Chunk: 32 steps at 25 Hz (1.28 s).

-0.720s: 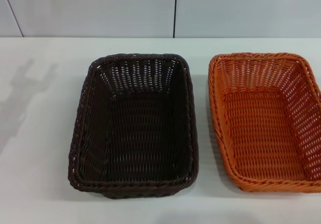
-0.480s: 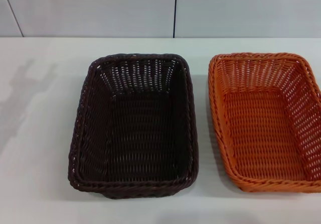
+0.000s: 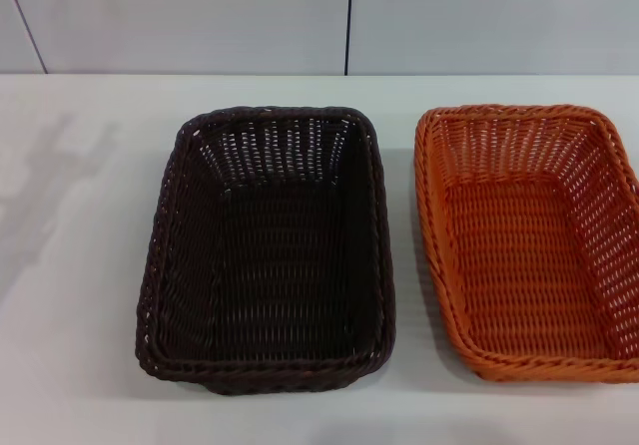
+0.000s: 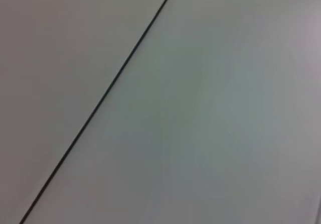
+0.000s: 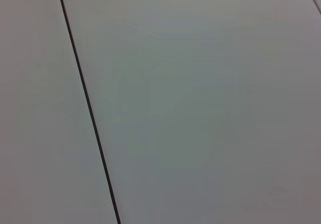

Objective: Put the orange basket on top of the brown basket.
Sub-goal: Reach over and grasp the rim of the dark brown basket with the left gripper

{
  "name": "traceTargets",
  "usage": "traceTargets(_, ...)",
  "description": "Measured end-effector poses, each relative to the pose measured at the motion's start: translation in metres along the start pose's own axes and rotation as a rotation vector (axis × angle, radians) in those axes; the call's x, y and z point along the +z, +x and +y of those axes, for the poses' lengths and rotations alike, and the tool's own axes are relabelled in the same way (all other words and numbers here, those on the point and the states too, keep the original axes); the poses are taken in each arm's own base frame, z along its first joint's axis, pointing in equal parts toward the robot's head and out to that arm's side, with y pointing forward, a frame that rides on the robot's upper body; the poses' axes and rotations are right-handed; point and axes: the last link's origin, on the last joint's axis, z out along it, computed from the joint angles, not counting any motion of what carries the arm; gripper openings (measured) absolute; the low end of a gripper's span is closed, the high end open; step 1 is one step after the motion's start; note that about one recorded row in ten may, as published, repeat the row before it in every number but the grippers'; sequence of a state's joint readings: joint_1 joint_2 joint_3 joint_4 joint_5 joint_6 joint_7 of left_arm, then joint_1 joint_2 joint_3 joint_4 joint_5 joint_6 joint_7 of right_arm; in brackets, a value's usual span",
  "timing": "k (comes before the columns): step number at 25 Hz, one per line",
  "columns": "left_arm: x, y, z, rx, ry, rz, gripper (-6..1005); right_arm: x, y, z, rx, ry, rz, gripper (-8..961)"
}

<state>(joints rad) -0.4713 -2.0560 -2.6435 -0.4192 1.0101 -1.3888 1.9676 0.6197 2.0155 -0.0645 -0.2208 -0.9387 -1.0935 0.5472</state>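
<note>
Orange basket [image 3: 529, 245], apparently beside brown basket [image 3: 268, 250]

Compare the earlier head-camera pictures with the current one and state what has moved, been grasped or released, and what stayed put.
Neither basket has moved, and nothing was taken hold of or let go. The one small change is the faint shadow on the white table at the robot's left, which has grown paler. The rectangular dark brown woven basket and the rectangular bright-orange woven basket stand side by side, apart, as before.
</note>
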Motion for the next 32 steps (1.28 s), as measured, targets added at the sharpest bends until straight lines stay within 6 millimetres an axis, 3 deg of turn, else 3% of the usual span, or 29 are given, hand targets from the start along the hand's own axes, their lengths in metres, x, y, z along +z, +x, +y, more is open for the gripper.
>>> traceTargets(2,0.005,0.001,-0.002,-0.011,0.013,-0.011,838,0.0,0.0,0.0,0.001,0.0,0.0,585)
traceTargets(4,0.029,0.006,-0.01,-0.058,0.059,-0.07,835,0.0,0.0,0.001,0.002,-0.001,0.0,585)
traceTargets(8,0.069,0.022,-0.005,-0.035,0.024,-0.216,831,0.0,0.001,0.001,0.005,0.003,0.0,585)
traceTargets(9,0.088,0.031,-0.003,-0.038,0.015,-0.308,830,-0.001,0.001,0.0,0.009,0.01,0.0,585)
traceTargets(10,0.088,0.031,-0.003,-0.038,0.015,-0.308,829,-0.001,0.001,0.0,0.009,0.01,0.0,585)
traceTargets(11,0.105,0.042,0.002,-0.036,-0.001,-0.407,828,-0.003,0.002,-0.002,0.012,0.017,0.001,585)
traceTargets(15,0.124,0.052,0.013,-0.021,-0.027,-0.592,824,-0.005,0.002,-0.005,0.015,0.028,0.001,585)
traceTargets(16,0.132,0.057,0.025,0.013,-0.051,-0.746,823,-0.007,0.002,-0.007,0.016,0.036,0.001,585)
traceTargets(17,0.132,0.057,0.025,0.013,-0.051,-0.746,822,-0.007,0.002,-0.007,0.016,0.036,0.001,585)
traceTargets(21,0.136,0.064,0.056,0.118,-0.031,-1.038,817,-0.008,0.001,-0.012,0.014,0.049,-0.003,585)
traceTargets(24,0.132,0.062,0.066,0.167,0.016,-1.123,814,-0.008,0.0,-0.014,0.012,0.053,-0.005,585)
traceTargets(32,0.106,0.025,0.105,0.258,0.19,-1.359,806,-0.005,-0.004,-0.016,0.005,0.059,-0.016,584)
